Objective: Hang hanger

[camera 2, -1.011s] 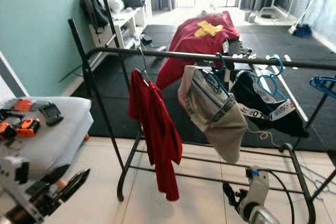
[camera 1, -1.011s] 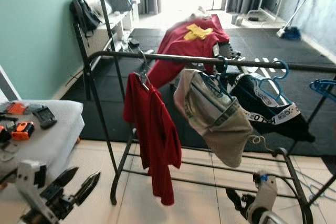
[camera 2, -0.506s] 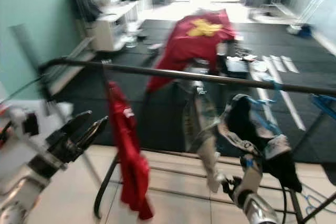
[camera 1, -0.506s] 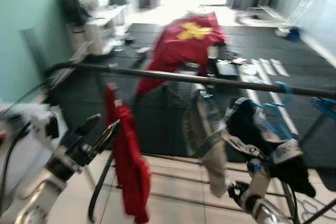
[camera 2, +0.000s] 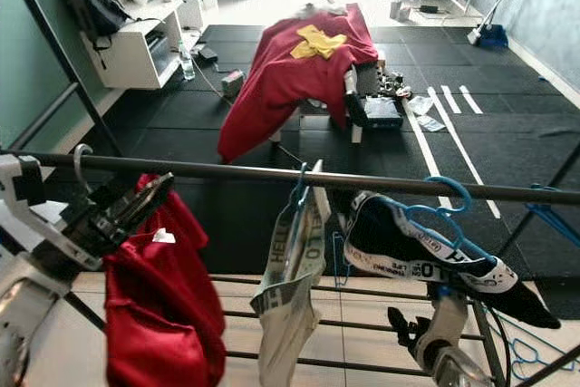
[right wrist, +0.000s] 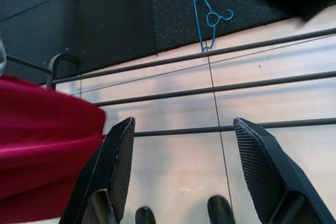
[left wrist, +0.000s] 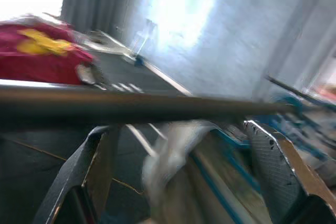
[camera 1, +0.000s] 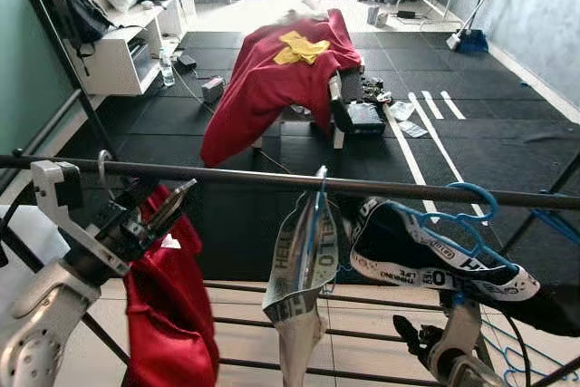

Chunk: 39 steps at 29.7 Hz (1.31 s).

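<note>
Left gripper [camera 1: 172,208]: you now have it up from hip height, fingers wide apart, empty.
Hanger [camera 1: 101,178]: hooked on the rail [camera 1: 381,188], carrying the red shirt [camera 1: 172,314] (probably done).
Right gripper [right wrist: 178,171]: low, fingers wide.

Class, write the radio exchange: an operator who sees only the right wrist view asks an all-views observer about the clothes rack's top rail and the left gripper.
Operator: What hangs on the top rail?
Observer: Three garments: a red garment, a pale garment and a black garment, the last two on blue hangers.
Operator: Where is the left gripper?
Observer: High up and open, just below the rail, beside the red garment's hanger hook.
</note>
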Available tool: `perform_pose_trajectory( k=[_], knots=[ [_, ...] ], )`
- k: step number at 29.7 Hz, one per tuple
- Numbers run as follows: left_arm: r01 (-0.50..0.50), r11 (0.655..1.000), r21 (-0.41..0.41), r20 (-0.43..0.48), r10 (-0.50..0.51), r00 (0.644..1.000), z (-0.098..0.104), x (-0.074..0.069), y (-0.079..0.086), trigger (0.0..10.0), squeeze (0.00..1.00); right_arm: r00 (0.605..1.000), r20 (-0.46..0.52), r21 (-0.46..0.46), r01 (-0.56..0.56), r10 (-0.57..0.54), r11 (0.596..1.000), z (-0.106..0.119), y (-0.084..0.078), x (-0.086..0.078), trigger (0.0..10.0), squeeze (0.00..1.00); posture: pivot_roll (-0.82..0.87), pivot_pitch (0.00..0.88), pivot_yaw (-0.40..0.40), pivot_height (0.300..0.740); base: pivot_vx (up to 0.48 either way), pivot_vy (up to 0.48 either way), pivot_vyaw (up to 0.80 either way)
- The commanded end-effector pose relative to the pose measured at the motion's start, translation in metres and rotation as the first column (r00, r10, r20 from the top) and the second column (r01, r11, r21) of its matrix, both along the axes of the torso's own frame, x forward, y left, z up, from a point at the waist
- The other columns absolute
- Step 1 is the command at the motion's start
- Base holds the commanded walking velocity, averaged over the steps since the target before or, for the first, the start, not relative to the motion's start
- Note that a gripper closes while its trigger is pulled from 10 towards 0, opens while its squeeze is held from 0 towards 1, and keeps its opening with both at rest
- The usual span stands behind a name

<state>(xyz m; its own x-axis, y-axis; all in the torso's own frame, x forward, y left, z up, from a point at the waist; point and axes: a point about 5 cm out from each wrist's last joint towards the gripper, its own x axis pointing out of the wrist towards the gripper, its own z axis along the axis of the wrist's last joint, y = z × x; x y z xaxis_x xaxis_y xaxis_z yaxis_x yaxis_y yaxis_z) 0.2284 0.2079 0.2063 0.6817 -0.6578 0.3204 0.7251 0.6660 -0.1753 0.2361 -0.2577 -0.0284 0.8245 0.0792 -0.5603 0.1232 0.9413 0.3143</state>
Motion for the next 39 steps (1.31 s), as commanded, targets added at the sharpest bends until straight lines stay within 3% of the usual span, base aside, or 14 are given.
perform_pose_trajectory(
  k=[1, 2, 3, 4, 5, 11, 14, 30, 33, 36, 39],
  knots=[
    [0.239, 0.971, 0.020, 0.019, -0.239, 0.971, 0.009, -0.019, -0.020, 10.0, 0.00, 1.000, -0.021, 0.006, 0.002, -0.002, 1.000, -0.004, 0.000, -0.005, 10.0, 0.00, -0.06, 0.000, -0.010, 0.740, 0.000, 0.000, 0.00],
    [0.239, 0.971, 0.020, 0.019, -0.239, 0.971, 0.009, -0.019, -0.020, 10.0, 0.00, 1.000, -0.021, 0.006, 0.002, -0.002, 1.000, -0.004, 0.000, -0.005, 10.0, 0.00, -0.06, 0.000, -0.010, 0.740, 0.000, 0.000, 0.00],
    [0.336, 0.941, 0.039, 0.016, -0.337, 0.941, 0.013, -0.027, -0.029, 10.0, 0.00, 1.000, -0.021, 0.007, 0.003, -0.003, 1.000, -0.004, 0.000, -0.005, 10.0, 0.00, -0.06, 0.000, -0.008, 0.740, 0.000, 0.000, 0.00],
    [0.336, 0.941, 0.039, 0.016, -0.337, 0.941, 0.013, -0.027, -0.029, 10.0, 0.00, 1.000, -0.021, 0.007, 0.003, -0.003, 1.000, -0.004, 0.000, -0.005, 10.0, 0.00, -0.06, 0.000, -0.008, 0.740, 0.000, 0.000, 0.00],
    [0.402, 0.912, 0.084, -0.001, -0.403, 0.915, 0.015, -0.029, -0.039, 10.0, 0.00, 1.000, -0.022, 0.008, 0.004, -0.004, 1.000, -0.004, 0.001, -0.005, 10.0, 0.00, -0.06, 0.000, -0.007, 0.740, 0.000, 0.000, 0.00],
    [0.389, 0.913, 0.121, -0.022, -0.390, 0.921, 0.015, -0.021, -0.040, 10.0, 0.00, 1.000, -0.024, 0.010, 0.002, -0.002, 1.000, -0.004, 0.002, -0.005, 10.0, 0.00, -0.07, 0.000, -0.004, 0.740, 0.000, 0.000, 0.00],
    [0.299, 0.946, 0.122, -0.046, -0.295, 0.954, 0.013, -0.008, -0.034, 10.0, 0.00, 1.000, -0.024, 0.012, 0.003, -0.003, 1.000, -0.004, 0.002, -0.004, 10.0, 0.00, -0.07, 0.000, -0.001, 0.740, 0.000, -0.115, 0.00],
    [0.293, 0.939, 0.179, -0.117, -0.275, 0.954, 0.008, -0.006, -0.025, 10.0, 0.00, 1.000, -0.026, 0.012, 0.001, -0.001, 1.000, -0.004, 0.004, -0.003, 10.0, 0.00, -0.07, 0.000, -0.001, 0.740, 0.000, -0.472, 0.00],
    [0.218, 0.947, 0.234, -0.150, -0.186, 0.971, 0.007, 0.003, -0.022, 10.0, 0.00, 1.000, -0.025, 0.012, 0.001, -0.001, 1.000, -0.004, 0.004, -0.003, 10.0, 0.00, -0.07, 0.000, 0.002, 0.740, 0.000, 0.000, 0.00],
    [0.040, 0.928, 0.371, -0.225, 0.048, 0.973, -0.002, 0.019, -0.008, 10.0, 0.00, 1.000, -0.024, 0.013, 0.003, -0.002, 1.000, -0.004, 0.004, -0.003, 10.0, 0.00, -0.07, 0.000, 0.008, 0.740, 0.000, 0.000, 0.00],
    [0.000, 0.916, 0.401, -0.251, 0.110, 0.962, -0.006, 0.022, -0.003, 10.0, 0.00, 1.000, -0.024, 0.013, 0.003, -0.003, 1.000, -0.004, 0.004, -0.003, 10.0, 0.00, -0.07, 0.000, 0.009, 0.740, 0.000, 0.000, 0.00]
  ],
)
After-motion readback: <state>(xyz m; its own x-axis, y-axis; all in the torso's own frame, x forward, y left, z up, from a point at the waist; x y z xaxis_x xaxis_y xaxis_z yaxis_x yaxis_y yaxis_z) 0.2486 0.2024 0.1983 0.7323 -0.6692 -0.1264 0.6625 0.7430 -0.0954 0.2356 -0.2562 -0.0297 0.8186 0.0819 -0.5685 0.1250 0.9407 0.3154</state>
